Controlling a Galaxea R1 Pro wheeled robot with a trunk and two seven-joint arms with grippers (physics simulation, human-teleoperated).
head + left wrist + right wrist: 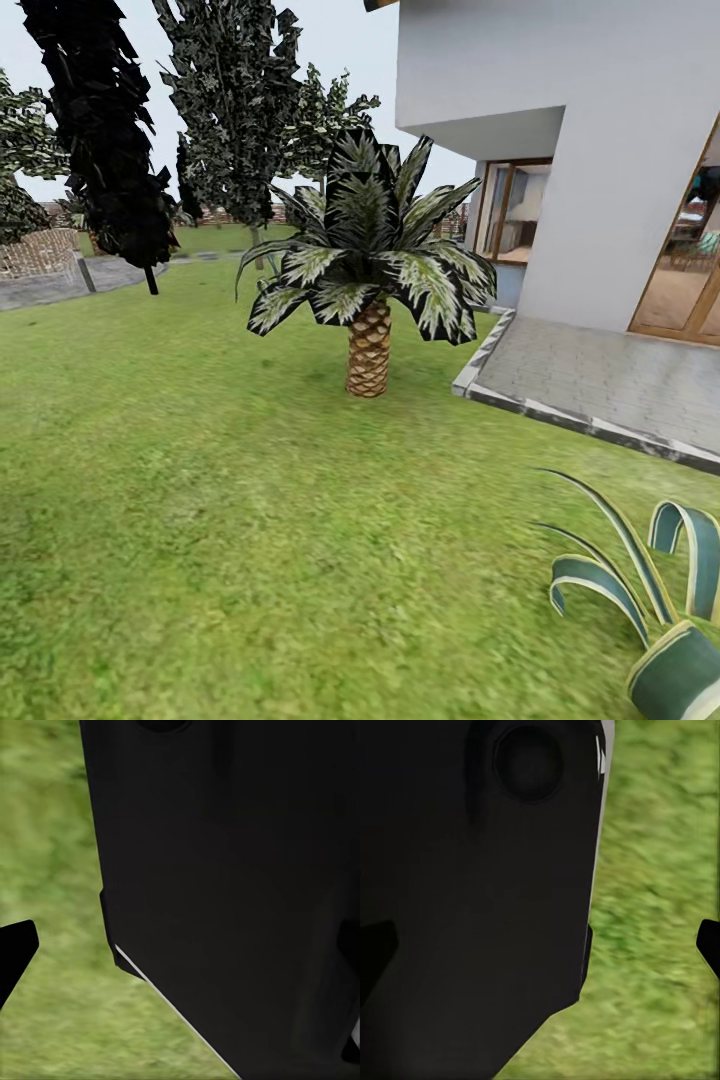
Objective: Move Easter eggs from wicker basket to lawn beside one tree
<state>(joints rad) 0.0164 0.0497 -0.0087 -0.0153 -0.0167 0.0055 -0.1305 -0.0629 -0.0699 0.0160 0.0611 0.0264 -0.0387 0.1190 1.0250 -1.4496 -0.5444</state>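
I have the lawn [180, 480] spread across most of my head view, mottled light and dark green, running back to a grey paved strip and a low fence at the far left. On the right stands a white house [600, 150] with wood-framed glass doors, and a grey paved patio [610, 380] meets the lawn's right edge along a pale kerb. Near the lawn's far edge I see a near-black conifer [105, 140] and, beside it, a taller tree with ragged grey-green foliage [235, 100]. A short palm [368, 270] with a scaly brown trunk and striped fronds stands on the grass close to the patio's corner. At the lawn's near right corner a striped, curling-leaved plant [650, 600] pokes in. None of this is the basket or the eggs, so I cannot place them from here. In the left wrist view, a dark finger tip [15, 952] sits over blurred grass beside a big black robot body panel [240, 892]; in the right wrist view, a dark finger tip [709, 941] likewise shows over grass. I cannot tell whether either pair of jaws is released or clenched.
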